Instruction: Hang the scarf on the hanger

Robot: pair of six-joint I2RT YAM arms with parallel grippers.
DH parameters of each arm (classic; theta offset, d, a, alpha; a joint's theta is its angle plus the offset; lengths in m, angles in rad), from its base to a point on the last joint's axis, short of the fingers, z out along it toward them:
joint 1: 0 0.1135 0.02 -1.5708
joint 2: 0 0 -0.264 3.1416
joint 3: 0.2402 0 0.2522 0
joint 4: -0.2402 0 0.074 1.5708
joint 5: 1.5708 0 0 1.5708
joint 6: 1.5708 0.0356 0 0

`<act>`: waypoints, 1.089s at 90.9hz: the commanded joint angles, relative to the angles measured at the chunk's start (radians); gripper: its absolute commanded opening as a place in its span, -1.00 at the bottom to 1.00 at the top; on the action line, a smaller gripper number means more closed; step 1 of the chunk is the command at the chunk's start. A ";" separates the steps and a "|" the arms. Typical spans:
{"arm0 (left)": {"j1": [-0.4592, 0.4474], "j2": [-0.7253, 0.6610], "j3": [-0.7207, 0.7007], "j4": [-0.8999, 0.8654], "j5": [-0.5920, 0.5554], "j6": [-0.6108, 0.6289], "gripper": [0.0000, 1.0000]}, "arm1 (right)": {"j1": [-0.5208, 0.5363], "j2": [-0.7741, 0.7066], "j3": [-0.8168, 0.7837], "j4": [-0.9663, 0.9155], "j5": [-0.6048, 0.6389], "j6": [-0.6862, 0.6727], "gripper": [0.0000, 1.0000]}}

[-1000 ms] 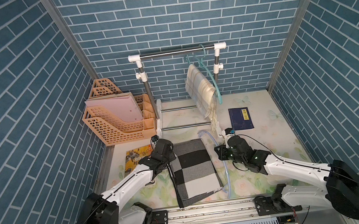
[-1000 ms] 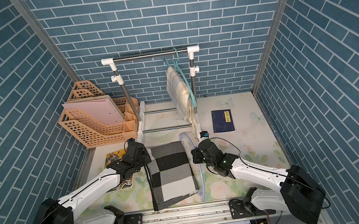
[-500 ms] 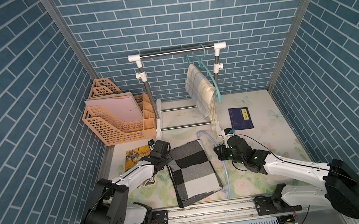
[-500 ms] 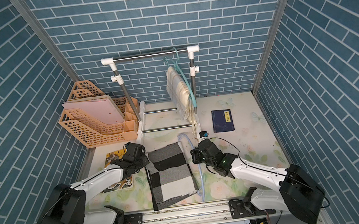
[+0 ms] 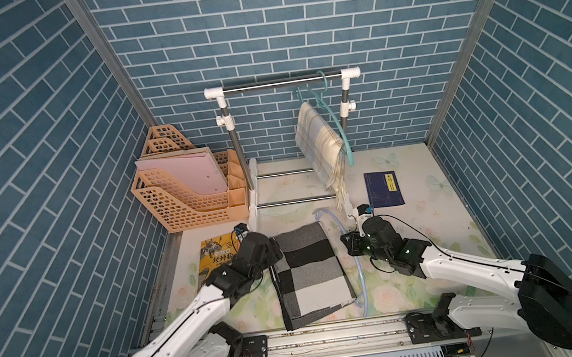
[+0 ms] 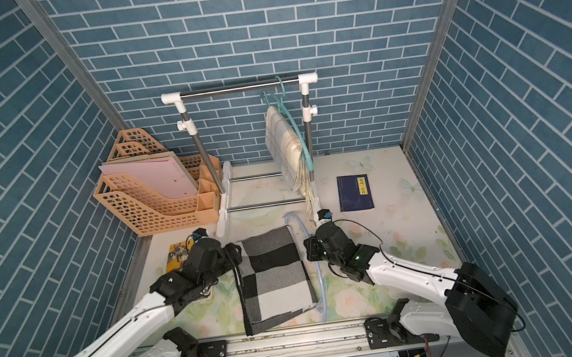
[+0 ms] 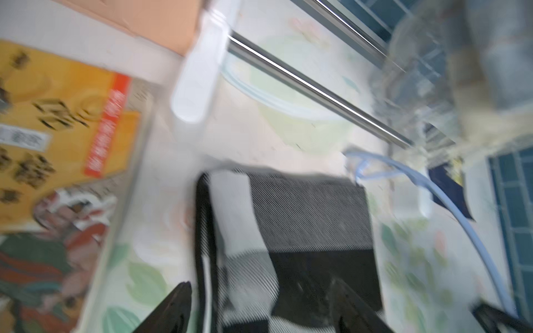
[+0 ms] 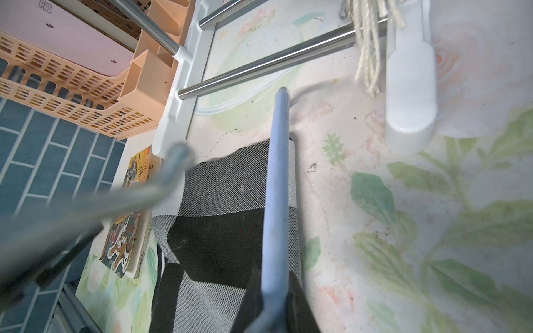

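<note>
Left gripper (image 7: 262, 311) open, jaws spread over the checked scarf (image 5: 308, 269) edge. Right gripper (image 8: 274, 291) clamped on the blue hanger (image 8: 277, 173).

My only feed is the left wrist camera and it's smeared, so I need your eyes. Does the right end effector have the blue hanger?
Observer: Yes. The right end effector is shut on the hanger, gripping one of its bars.
Operator: Where's the far end of the scarf? I only see one end.
Observer: The scarf lies flat, reaching the front edge of the table.
Operator: Is anything hanging on the rail?
Observer: A green hanger carrying a beige scarf hangs near the right end of the rail.
</note>
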 commanded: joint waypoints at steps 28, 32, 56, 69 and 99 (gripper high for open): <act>-0.578 0.047 -0.091 -0.199 -0.061 -0.507 0.35 | -0.010 0.027 -0.007 -0.051 0.014 -0.014 -1.00; -0.590 0.072 -0.087 -0.196 -0.053 -0.511 0.33 | -0.010 0.025 -0.008 -0.051 0.012 -0.014 -1.00; -0.601 0.071 -0.154 -0.144 -0.006 -0.522 0.24 | -0.010 0.007 -0.016 -0.054 0.015 -0.012 -1.00; -0.602 0.074 -0.163 -0.132 -0.002 -0.521 -0.15 | -0.010 0.008 -0.020 -0.052 0.017 -0.011 -1.00; -0.610 -0.025 -0.187 -0.284 0.032 -0.608 -1.00 | -0.010 0.022 0.010 -0.059 0.036 -0.026 -1.00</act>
